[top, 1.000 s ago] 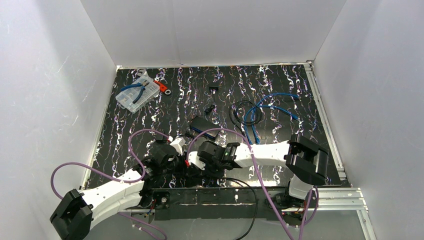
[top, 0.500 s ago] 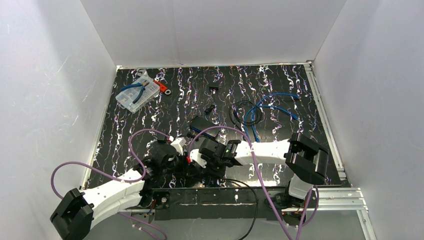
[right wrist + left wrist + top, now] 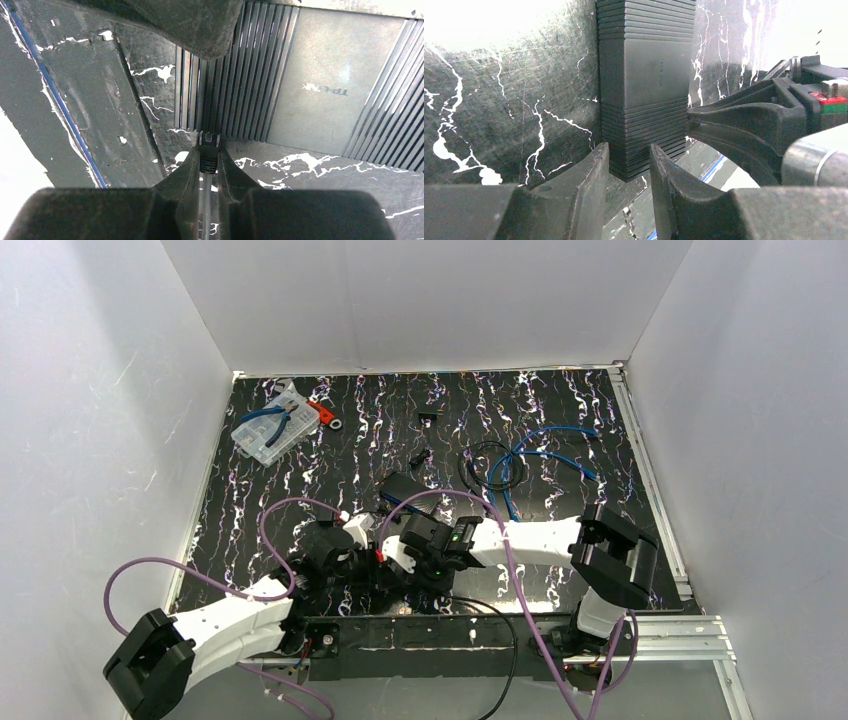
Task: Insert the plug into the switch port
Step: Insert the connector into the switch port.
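I am at the lining-up step: my right pincer [image 3: 209, 165] is pressed together on the plug [image 3: 209, 145], pinching it by its sides with its nose poking out just past my fingertips [image 3: 187, 172] and its pale cable running back between them. The plug's nose sits right at the ribbed edge of the switch [image 3: 310, 90], touching or nearly so, but I cannot see the port itself from any of the 3 views, so I judge the plug is not yet in. The switch lies flat on the table [image 3: 300, 480], near its front edge, where my 2 wrists meet. My left pincer [image 3: 629, 160] has its jaws a little apart at the near end of the switch; I cannot tell whether they bite on it. Next I need a small sideways correction to find the port, then a straight push while the left side steadies the box. The plug is small, dark and squarish, held level.
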`<move>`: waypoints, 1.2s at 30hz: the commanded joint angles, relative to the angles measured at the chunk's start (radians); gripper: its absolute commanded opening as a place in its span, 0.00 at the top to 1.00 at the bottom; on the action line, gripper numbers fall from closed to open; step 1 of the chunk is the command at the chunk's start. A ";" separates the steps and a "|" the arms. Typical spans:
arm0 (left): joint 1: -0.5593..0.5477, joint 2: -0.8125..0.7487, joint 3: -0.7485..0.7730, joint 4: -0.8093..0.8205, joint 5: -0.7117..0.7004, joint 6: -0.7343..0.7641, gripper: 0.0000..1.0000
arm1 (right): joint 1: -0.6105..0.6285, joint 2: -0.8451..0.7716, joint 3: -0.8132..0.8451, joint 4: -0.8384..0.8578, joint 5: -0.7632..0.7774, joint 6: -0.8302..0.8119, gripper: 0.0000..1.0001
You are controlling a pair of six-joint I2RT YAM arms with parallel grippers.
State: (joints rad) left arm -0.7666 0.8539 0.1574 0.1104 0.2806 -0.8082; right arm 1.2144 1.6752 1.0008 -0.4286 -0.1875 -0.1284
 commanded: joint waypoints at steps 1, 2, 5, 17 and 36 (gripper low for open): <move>-0.023 0.041 -0.037 0.032 0.138 -0.010 0.72 | -0.007 -0.043 0.164 0.469 -0.043 0.016 0.99; -0.023 0.045 -0.040 0.039 0.142 -0.010 0.72 | -0.012 -0.044 0.165 0.484 -0.038 0.019 0.99; -0.024 0.055 -0.045 0.058 0.157 -0.015 0.72 | -0.022 -0.045 0.171 0.527 -0.038 0.024 0.99; -0.024 0.063 -0.051 0.129 0.196 -0.051 0.73 | -0.042 -0.035 0.179 0.641 -0.057 0.045 0.99; -0.024 -0.209 0.122 -0.438 -0.153 0.036 0.44 | -0.056 -0.048 -0.006 0.290 -0.191 -0.048 0.99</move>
State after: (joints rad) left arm -0.7723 0.7013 0.1970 -0.1055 0.1909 -0.7845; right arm 1.1641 1.6749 1.0100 -0.3275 -0.2955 -0.1524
